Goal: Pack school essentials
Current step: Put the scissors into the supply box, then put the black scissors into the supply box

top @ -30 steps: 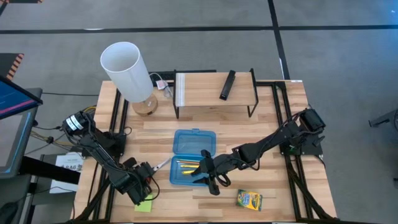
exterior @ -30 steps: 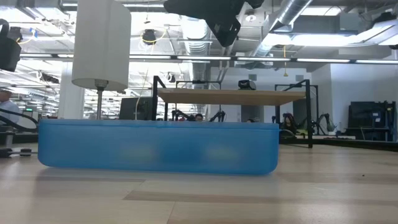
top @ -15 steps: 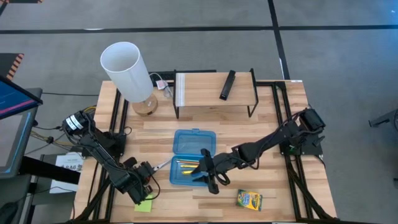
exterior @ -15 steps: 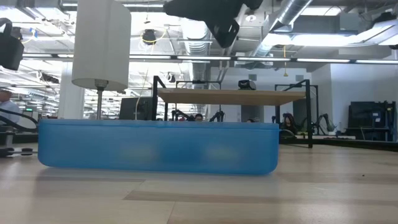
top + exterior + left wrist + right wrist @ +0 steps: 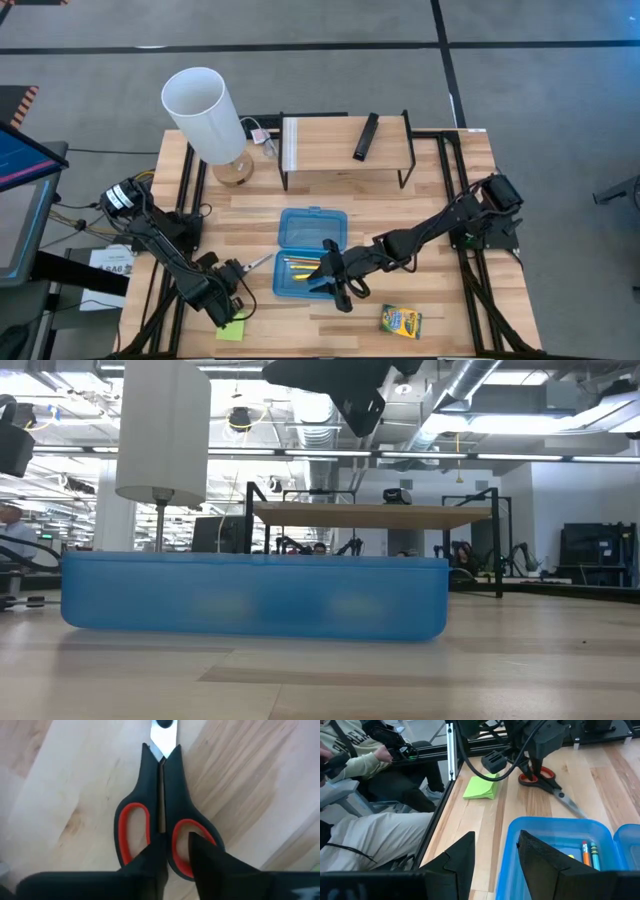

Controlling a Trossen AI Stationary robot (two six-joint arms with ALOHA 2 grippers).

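Scissors (image 5: pixel 160 815) lie under the left hand (image 5: pixel 175 851), fingers straddling one handle loop.

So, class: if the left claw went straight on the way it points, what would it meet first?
The left claw is already at the scissors, its fingers at the orange handle loops, so it would press onto the handles first, though depth is unclear.

No lettering can be read anywhere; the print on the crayon box (image 5: pixel 400 321) is illegible

Grey floor (image 5: pixel 520 90) with dark lines, wooden table (image 5: pixel 440 215), white lamp (image 5: pixel 205 115), ceiling ducts (image 5: pixel 480 390)
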